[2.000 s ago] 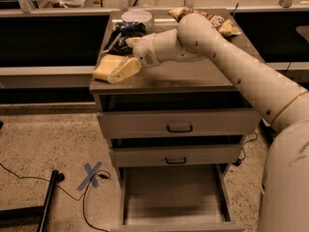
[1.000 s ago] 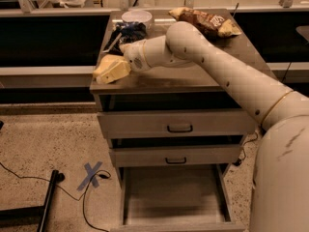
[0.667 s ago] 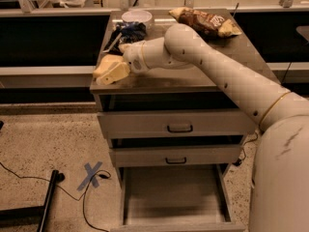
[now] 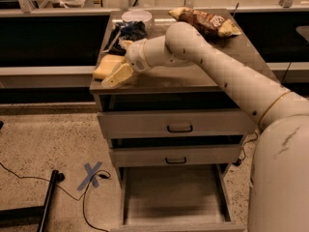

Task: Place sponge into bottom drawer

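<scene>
The pale yellow sponge (image 4: 106, 65) lies near the front left corner of the grey cabinet top (image 4: 193, 76). My cream gripper (image 4: 116, 74) reaches in from the right and sits right against the sponge's front right side, low over the cabinet top. The bottom drawer (image 4: 174, 193) is pulled out at floor level, directly below, and its flat grey floor is bare.
A brown-and-yellow snack bag (image 4: 205, 21) lies at the back right of the cabinet top. A white bowl (image 4: 136, 17) and a dark cloth (image 4: 126, 32) sit behind the sponge. Two upper drawers (image 4: 179, 124) are pushed in. A blue tape cross (image 4: 91, 174) and a black cable mark the floor at left.
My arm has swung left across the cabinet top, and the sponge has stayed where it was near the corner.
</scene>
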You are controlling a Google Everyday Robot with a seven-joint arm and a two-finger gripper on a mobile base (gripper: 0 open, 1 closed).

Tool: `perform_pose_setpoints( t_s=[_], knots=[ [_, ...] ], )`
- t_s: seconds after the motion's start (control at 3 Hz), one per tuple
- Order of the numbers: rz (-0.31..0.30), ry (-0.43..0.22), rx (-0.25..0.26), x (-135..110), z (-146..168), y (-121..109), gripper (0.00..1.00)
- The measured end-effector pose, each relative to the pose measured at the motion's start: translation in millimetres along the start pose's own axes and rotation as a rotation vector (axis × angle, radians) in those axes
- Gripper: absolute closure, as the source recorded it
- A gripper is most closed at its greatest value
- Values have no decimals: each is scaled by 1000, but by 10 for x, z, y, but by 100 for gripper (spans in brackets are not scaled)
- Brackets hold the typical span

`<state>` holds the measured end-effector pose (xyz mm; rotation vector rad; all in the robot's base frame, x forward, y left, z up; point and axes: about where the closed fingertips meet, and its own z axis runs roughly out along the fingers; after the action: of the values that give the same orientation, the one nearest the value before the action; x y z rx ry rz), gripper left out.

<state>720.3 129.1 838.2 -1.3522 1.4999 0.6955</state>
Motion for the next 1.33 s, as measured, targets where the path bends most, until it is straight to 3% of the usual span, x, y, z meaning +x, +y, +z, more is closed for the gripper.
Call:
perform_pose_setpoints(
  t_s=[0.33, 1.0, 1.33],
  knots=[
    [35, -7, -40, 64, 45, 11, 17],
    [80, -9, -115, 80, 105, 112, 64],
    [79, -92, -121, -70, -168, 55, 87]
  ],
)
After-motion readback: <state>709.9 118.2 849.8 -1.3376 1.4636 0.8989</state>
